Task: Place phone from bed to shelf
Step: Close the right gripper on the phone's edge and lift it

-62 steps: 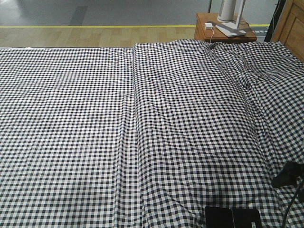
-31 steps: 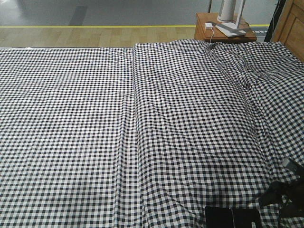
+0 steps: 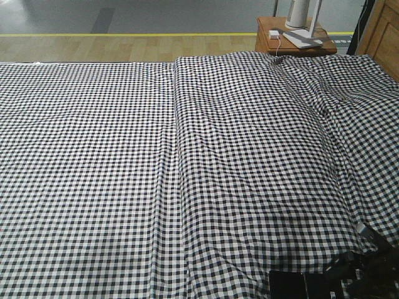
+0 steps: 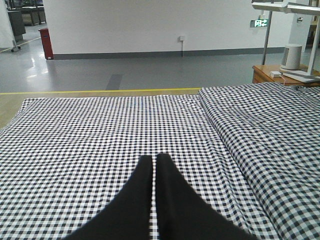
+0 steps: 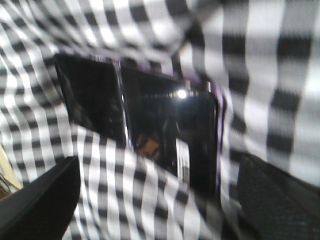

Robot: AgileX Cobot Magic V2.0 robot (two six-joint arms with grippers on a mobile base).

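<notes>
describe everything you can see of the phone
The phone is a thin, flat slab with a glossy black face, a pale line across it and a purplish rim. It lies flat on the checked sheet of the bed at the near edge, partly cut off in the front view. The open right gripper hovers close; contact is unclear.

**Left wrist view.** The left gripper (image 4: pixel 154 157) hangs low over the bed (image 4: pixel 85 135), its two black fingers (image 4: pixel 172 200) pressed together with only a thin slit between them. The bed's black-and-white check sheet steps up to a higher level along the right side. Beyond the bed's far edge runs a yellow floor line (image 4: pixel 100 91). Past its far right corner, a brown tabletop (image 4: pixel 261 75) carries a white cylinder (image 4: pixel 291 55). Well beyond its far left corner stands a red cabinet (image 4: pixel 45 42).
</notes>
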